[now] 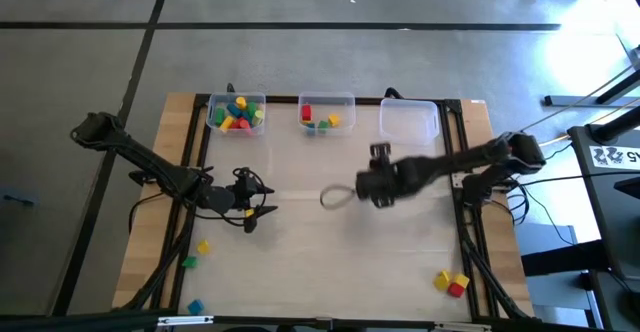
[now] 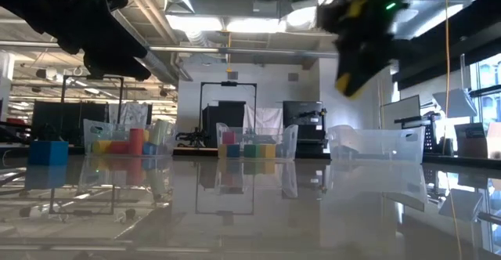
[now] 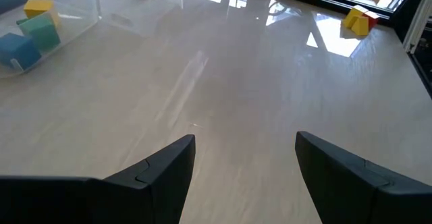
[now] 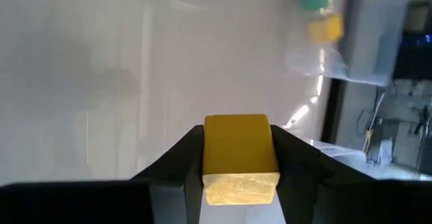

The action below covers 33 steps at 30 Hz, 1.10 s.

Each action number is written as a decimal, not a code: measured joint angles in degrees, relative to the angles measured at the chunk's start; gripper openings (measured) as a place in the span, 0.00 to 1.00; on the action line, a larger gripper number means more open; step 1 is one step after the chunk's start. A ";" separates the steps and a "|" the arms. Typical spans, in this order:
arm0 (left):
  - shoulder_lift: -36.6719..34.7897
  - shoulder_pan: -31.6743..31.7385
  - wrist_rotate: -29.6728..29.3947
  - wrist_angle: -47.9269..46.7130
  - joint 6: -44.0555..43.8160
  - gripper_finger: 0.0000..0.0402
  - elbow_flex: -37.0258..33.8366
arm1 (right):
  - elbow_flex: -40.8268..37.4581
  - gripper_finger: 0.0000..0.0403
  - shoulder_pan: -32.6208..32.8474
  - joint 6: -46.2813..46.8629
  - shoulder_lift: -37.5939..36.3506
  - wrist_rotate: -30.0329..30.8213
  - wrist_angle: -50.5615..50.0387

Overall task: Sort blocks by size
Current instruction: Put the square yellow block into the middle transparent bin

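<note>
A yellow block (image 4: 237,158) sits between the fingers of my right gripper (image 1: 336,197), which hangs above the middle of the table; the low view shows it (image 2: 345,80) high in the air. My left gripper (image 3: 244,163) stands open over the left half of the table (image 1: 250,210), with nothing between its fingers. At the far edge stand three clear bins: the left one (image 1: 237,113) holds several blocks, the middle one (image 1: 327,115) a few, the right one (image 1: 410,122) none. Loose blocks lie near the left front (image 1: 197,254) and right front (image 1: 452,282). My right gripper pinches the yellow block by two opposite sides (image 4: 210,153) between its two fingers. The fingers slant down, coming from the table's right side. The block is lifted clear of the table.
Black rails run along the table's left (image 1: 190,162) and right (image 1: 462,172) sides. Bare tabletop (image 1: 340,262) stretches across the middle and front. Cables and a stand (image 1: 600,152) are beyond the right edge.
</note>
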 joint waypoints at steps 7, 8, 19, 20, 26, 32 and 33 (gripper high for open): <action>0.01 0.00 -0.01 -0.04 -0.54 0.63 0.00 | 0.00 0.34 -13.07 -12.42 0.00 -0.46 11.10; 0.02 0.00 -0.01 -0.05 -0.57 0.63 0.00 | 0.00 0.34 -14.74 -14.34 0.00 -1.56 13.27; 0.02 0.00 -0.02 -0.13 -1.68 0.63 0.00 | -0.02 0.34 -29.14 -23.66 0.99 -13.50 36.79; 0.02 0.00 -0.02 -0.11 -1.68 0.63 0.00 | -0.02 0.34 -29.81 -23.84 1.45 -14.14 39.03; 0.02 0.07 -0.02 -0.45 -1.89 0.63 -0.04 | -0.02 0.34 -33.33 -24.41 5.16 -15.67 47.44; 0.02 0.17 -0.02 -0.46 -1.99 0.63 -0.06 | -0.02 0.38 -35.61 -24.66 10.32 -16.02 53.37; 0.02 0.17 -0.03 -0.39 -1.99 0.63 -0.05 | -0.02 0.39 -35.66 -24.69 10.94 -15.68 53.86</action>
